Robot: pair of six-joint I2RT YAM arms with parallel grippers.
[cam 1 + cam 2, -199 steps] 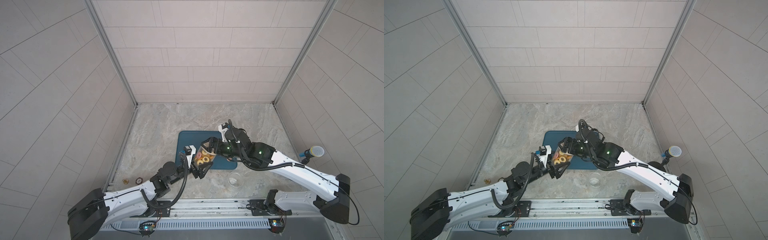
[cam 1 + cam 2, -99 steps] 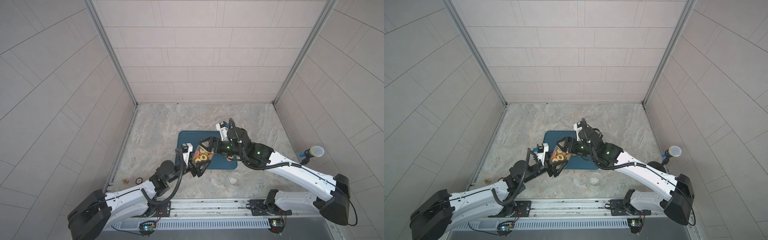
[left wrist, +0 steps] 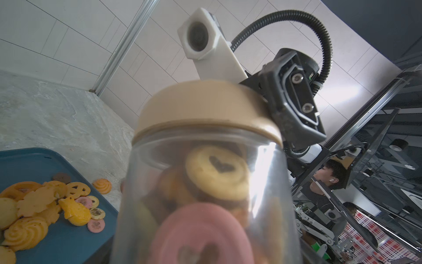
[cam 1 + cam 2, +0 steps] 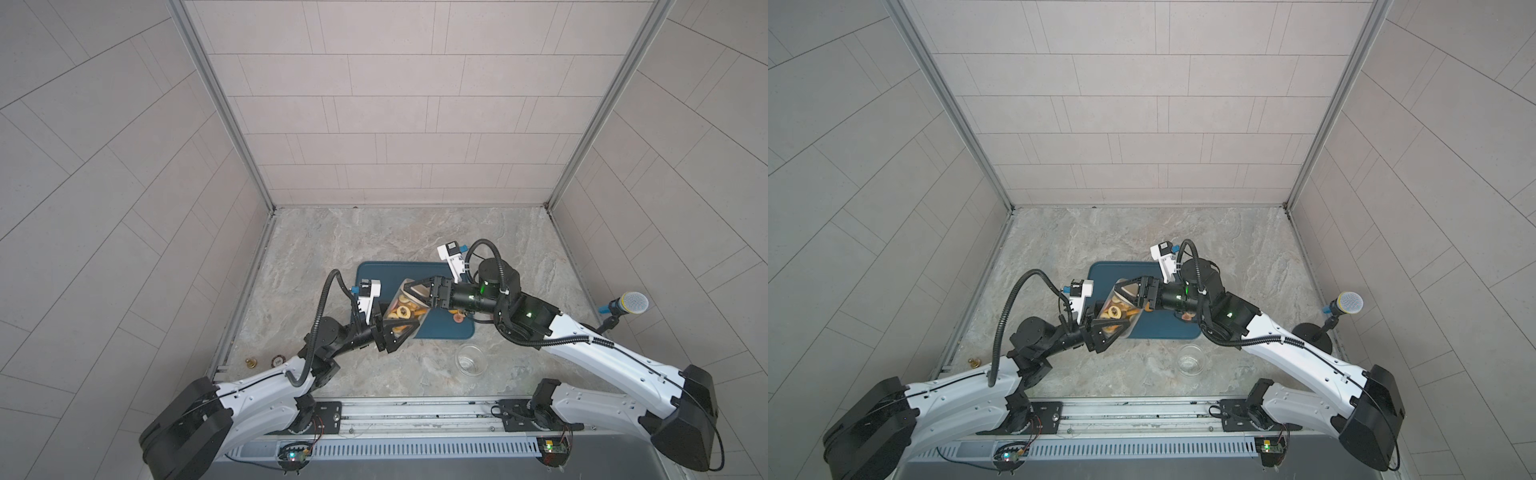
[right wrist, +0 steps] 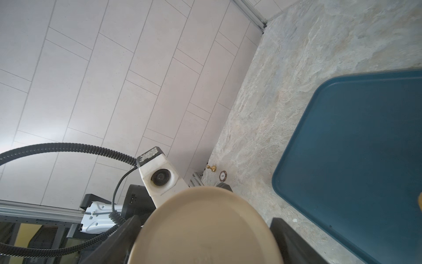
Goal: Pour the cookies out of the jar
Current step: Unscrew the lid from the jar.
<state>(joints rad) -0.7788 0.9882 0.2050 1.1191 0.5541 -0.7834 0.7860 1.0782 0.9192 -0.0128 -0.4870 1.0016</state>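
Far out to the left of the left end effector (image 4: 397, 326), at the edge of the surface (image 4: 332, 245), stood a small brass object (image 4: 251, 363) and a dark round disc (image 4: 277, 360). Both were too small to identify. In a top view the left arm hid the disc, leaving only the brass object (image 4: 973, 362).

The left end effector was clamped on the clear body of the jar (image 4: 403, 309), one black finger on each side. Its own wrist view showed only a little of the fingers, dark at the bottom on both sides of the jar (image 3: 205, 194), which stood large in the middle, out of focus and cut off at the bottom. The jar hung tilted between the two end effectors, above the blue tray (image 4: 440, 328). The cookies (image 3: 217, 171) were packed inside it, yellow and pink, blurred through the wall. More loose cookies (image 3: 45, 205) lay on the tray beside the left end effector, partly cut off by the picture's edge.

The right end effector (image 4: 411, 293) was closed on the beige lid (image 5: 205, 228), which sat on the jar's mouth. Its fingers (image 5: 292, 240) flanked the lid, which hid the jar below. Under the right arm, a reddish-brown round piece (image 4: 458, 318) lay half hidden on the tray. Nearer the robot's base than the right end effector stood an empty clear glass (image 4: 470, 359). Far to the right stood a microphone (image 4: 629, 302).
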